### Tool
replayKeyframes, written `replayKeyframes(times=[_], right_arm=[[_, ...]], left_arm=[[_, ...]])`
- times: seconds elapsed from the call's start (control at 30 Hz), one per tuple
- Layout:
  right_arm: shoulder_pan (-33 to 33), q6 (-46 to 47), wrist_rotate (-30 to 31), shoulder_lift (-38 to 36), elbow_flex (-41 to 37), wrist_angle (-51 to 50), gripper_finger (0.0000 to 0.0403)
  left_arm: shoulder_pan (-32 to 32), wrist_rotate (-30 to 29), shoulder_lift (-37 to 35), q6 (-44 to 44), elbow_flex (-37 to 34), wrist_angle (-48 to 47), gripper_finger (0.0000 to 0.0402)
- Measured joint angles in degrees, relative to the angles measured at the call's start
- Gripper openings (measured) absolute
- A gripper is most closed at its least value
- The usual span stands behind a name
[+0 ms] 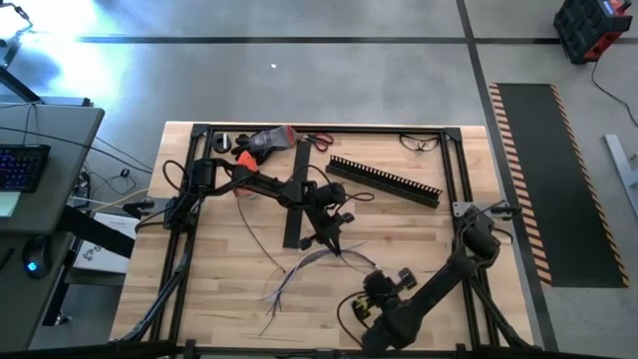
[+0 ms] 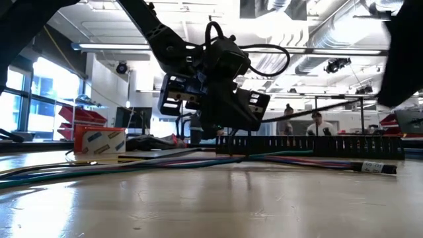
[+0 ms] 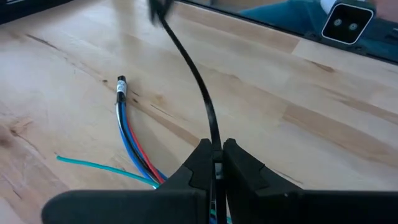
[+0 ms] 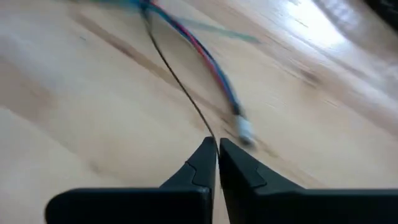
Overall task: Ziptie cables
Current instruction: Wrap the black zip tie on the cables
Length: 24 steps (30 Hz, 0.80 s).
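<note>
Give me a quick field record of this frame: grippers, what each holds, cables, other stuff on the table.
left gripper: shut on a thin black strap, over the table's middle
right gripper: shut, near the table's front right; a thin dark strand ends at its tips, grip unclear
cables: loose mixed-colour bunch lying flat on the table, splayed at one end, sleeved together at the other
slotted channel: black, comb-toothed, at the back right
flat black strip: behind the cables
glasses: back right corner

High: straight down over the table (image 1: 419, 239).
Low: table-height, facing the room.
Wrists: close above the cables (image 3: 134, 140) (shared by all views).
</note>
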Motion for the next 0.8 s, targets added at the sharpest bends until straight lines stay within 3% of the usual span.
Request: replayKeyframes(times=[0.1,0.23,0.37,0.47,0.63,0.8], right_arm=[[-0.50,-4.97,-6.51,-0.04,5.83,-7.20,0.0028],[-0.61,-10.36,-6.82,-0.07,10.86,-5.72,0.0084],[-0.78,-13.60,10.69,-0.24,11.80,4.70,0.0143],[-1.98,-13.68,18.38,-0.24,8.52,8.87,0.0178],[-4.57,-14.91,17.94,-0.22,-3.08,20.94,0.0206],[-6.17,-16.50,21.67,-0.11,-12.10,31.51,0.0201]], left_arm=[[-0.26,-0.07,0.01,0.00,0.00,-0.07,0.0005],[-0.55,-0.12,0.00,0.00,0.00,-0.14,0.0005],[-0.88,-0.13,0.00,0.01,0.00,-0.13,0.0005],[-0.98,-0.14,0.01,0.03,0.00,-0.09,0.0005],[-1.04,-0.14,0.00,0.02,0.00,-0.09,0.0005],[-1.03,-0.22,0.00,0.10,0.00,-0.38,0.0005]])
